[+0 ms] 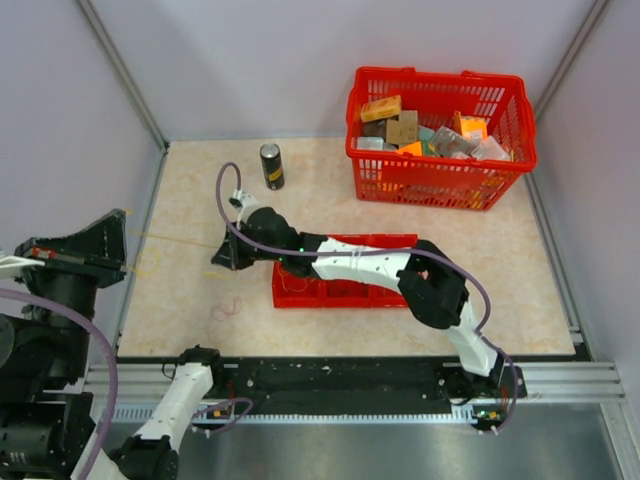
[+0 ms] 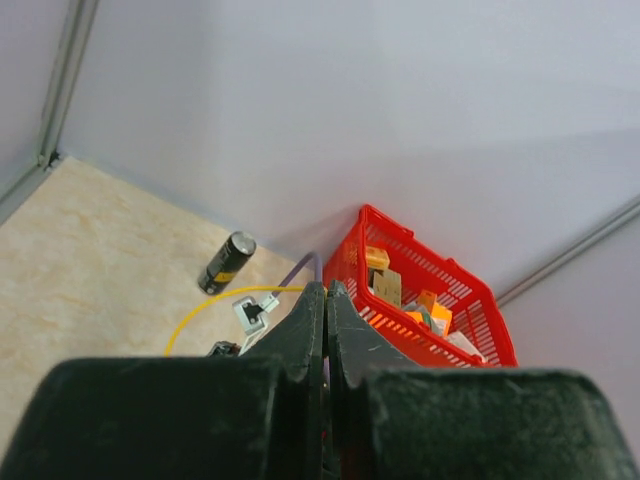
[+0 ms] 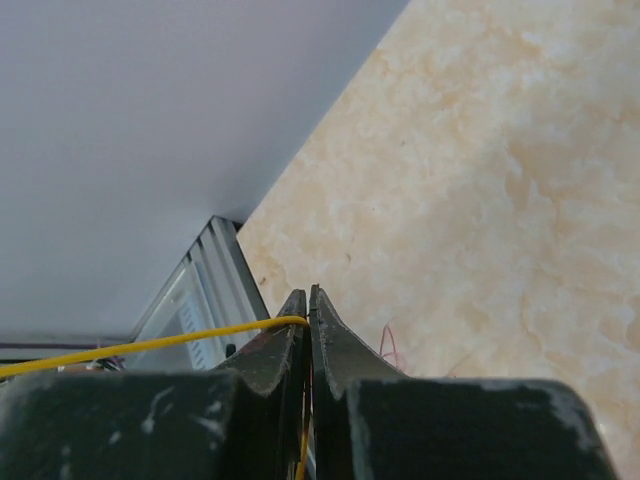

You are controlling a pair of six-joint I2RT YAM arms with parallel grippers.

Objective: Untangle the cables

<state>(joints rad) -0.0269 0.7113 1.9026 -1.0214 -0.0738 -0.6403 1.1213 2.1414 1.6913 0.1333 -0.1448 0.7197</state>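
The yellow cable [image 1: 175,240] is stretched taut above the table between my two grippers. My left gripper [image 1: 124,240] is at the table's left edge, shut on one end; in the left wrist view the yellow cable [image 2: 205,308] arcs away from the shut gripper [image 2: 326,290]. My right gripper [image 1: 218,258] reaches across to centre left and is shut on the yellow cable [image 3: 150,343] at the gripper's tips [image 3: 308,297]. The red cable [image 1: 228,308] lies loose on the table in front of the right gripper, and also shows in the right wrist view [image 3: 388,345]. I cannot make out the pale cable.
A black can [image 1: 271,166] stands at the back. A red basket [image 1: 440,185] full of items sits at the back right. A flat red tray [image 1: 300,292] lies under the right arm. Walls close in the left, back and right sides.
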